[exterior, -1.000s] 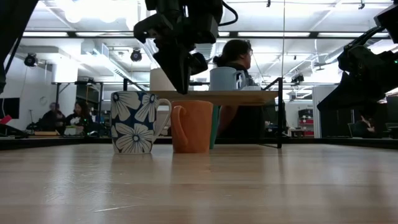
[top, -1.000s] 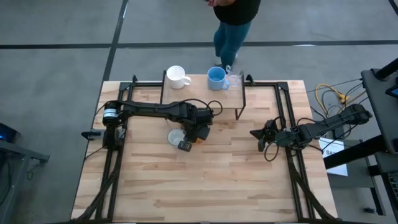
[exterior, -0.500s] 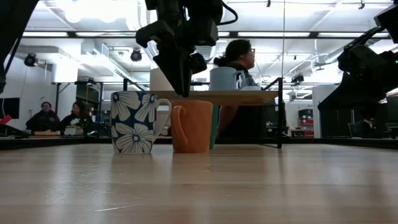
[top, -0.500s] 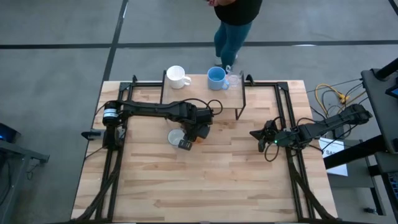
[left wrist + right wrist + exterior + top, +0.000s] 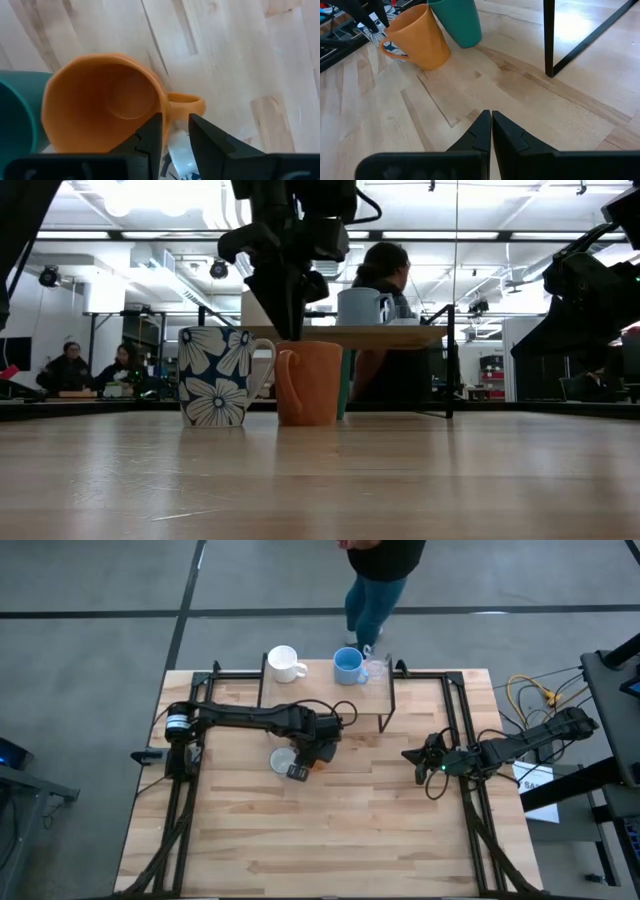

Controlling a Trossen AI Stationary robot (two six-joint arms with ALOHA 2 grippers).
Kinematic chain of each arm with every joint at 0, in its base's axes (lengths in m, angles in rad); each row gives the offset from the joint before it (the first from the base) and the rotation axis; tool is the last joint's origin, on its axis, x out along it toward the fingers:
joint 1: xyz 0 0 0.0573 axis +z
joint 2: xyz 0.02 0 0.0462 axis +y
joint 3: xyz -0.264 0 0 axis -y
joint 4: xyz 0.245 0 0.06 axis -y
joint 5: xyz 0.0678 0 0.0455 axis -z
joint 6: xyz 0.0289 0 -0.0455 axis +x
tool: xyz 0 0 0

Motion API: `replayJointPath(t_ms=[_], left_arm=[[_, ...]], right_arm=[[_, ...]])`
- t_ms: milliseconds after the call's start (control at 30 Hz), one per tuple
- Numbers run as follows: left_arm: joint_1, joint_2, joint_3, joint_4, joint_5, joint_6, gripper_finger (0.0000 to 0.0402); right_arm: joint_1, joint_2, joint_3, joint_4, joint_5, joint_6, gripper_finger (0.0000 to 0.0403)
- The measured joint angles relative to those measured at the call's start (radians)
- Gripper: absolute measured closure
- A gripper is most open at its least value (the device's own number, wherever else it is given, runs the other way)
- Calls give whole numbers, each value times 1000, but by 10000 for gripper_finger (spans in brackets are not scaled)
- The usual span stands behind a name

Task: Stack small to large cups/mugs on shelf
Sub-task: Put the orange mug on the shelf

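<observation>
Right now the left gripper (image 5: pixel 175 131) hangs over the orange mug (image 5: pixel 100 107), fingers a little apart near its handle, holding nothing. The mug stands on the table (image 5: pixel 330 830) beside the flowered mug (image 5: pixel 217 376).

Straight down over the whole worktop (image 5: pixel 330 830); level across it at surface height. From each wrist, close and downward. Shared by low and both wrist views: the orange mug (image 5: pixel 310 384).
</observation>
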Motion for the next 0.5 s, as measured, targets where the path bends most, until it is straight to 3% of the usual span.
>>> replayJointPath(t_ms=[500], left_arm=[[-1, 0, -20, 48, 15, -24, 321]], right_arm=[[0, 0, 0, 0, 0, 0, 394]])
